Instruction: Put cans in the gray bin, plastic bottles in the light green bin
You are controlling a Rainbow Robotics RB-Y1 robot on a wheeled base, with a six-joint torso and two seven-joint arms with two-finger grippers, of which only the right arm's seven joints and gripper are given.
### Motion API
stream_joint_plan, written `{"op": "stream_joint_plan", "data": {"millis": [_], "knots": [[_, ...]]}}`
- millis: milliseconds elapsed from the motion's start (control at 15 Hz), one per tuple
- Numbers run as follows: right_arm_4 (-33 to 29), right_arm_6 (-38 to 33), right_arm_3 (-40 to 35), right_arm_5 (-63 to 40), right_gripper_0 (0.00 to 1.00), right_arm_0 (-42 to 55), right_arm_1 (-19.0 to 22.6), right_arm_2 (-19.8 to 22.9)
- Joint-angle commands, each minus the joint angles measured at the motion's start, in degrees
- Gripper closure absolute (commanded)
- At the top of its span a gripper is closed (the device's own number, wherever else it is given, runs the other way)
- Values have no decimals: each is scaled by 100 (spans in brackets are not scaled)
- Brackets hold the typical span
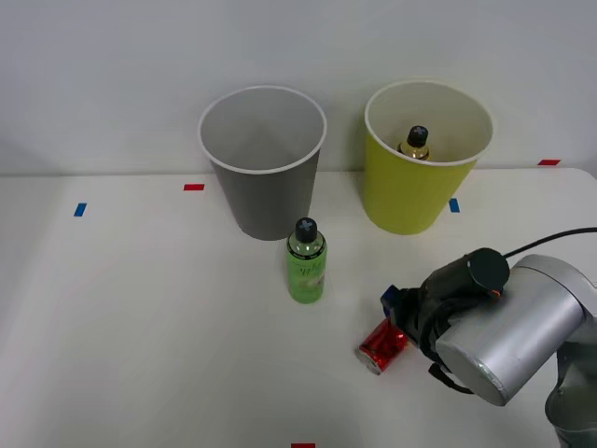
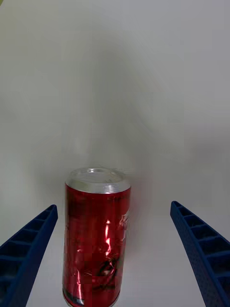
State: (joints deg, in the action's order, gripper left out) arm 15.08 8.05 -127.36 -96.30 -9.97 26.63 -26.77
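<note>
The red can (image 1: 381,345) lay on its side on the white bench (image 1: 140,327), near the front edge and toward the robot's right, well apart from both bins. The right arm's tool (image 1: 399,315) was down at the can, its blue ribbed fingers (image 2: 28,249) spread wide. In the wrist view the can sat between them, closer to one finger than the other, with clear gaps on both sides, so the tool had hold of nothing.

The green bottle (image 1: 306,261) stood upright just in front of the gray bin (image 1: 264,159). The light green bin (image 1: 424,154) stood beside the gray one, farther to the robot's right, and already held a black-capped bottle with a gold neck (image 1: 415,142).

The step in hand appeared to be the pickup of the can: the fingers straddled it but had not closed. The next move likely called for centring the can between the fingers, closing on its body, and lifting it clear. It would then have to be carried across to the gray bin, past the standing green bottle, which sat close to that path and could have been knocked over. The smooth round can might also have rolled if one finger touched it first.
</note>
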Motion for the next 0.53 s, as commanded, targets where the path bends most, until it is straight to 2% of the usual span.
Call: {"op": "stream_joint_plan", "data": {"millis": [67,267,533], "knots": [[-5,48,422,15,19,-251,-184,-65],[-49,65,853,138,19,-426,-272,-197],[-58,4,967,147,19,-514,-228,-417]]}}
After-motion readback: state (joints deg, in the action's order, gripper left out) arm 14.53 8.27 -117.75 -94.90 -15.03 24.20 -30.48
